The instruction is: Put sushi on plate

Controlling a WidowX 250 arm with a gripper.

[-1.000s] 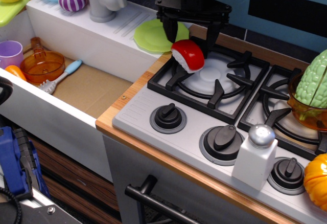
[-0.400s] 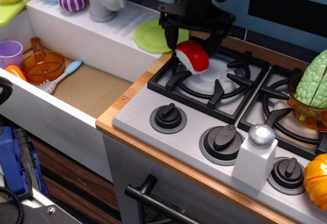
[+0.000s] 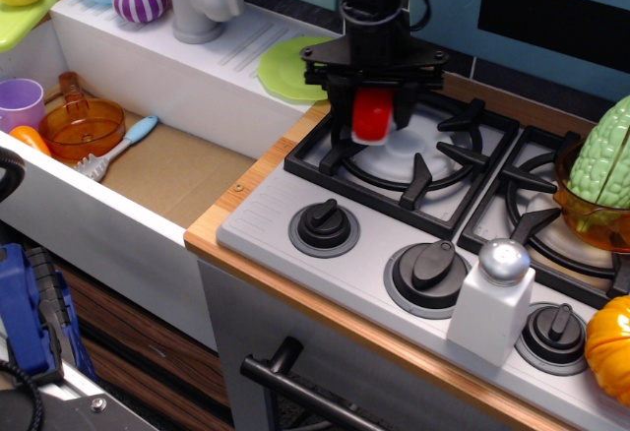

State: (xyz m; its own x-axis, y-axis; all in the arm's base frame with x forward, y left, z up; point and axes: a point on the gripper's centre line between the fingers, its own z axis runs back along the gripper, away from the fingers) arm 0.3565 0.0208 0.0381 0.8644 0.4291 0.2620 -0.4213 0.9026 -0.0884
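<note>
Sushi (image 3: 371,116) clamped between tool (image 3: 373,116) jaws, above burner

Black fingers (image 3: 346,116) clamping red sushi (image 3: 371,116) above left burner (image 3: 402,151), lime-green plate (image 3: 285,67) just behind-left

The sushi (image 3: 371,116) is sitting between the gripper (image 3: 373,121) fingers above the left burner (image 3: 404,151); the plate (image 3: 285,69) is lying just left, farther back.

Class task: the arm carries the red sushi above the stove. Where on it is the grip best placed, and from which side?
Across its narrow sides, from above: the gripper hangs upright over the left burner, a finger either side of the sushi, its red top facing the camera, the plate behind it.
</note>
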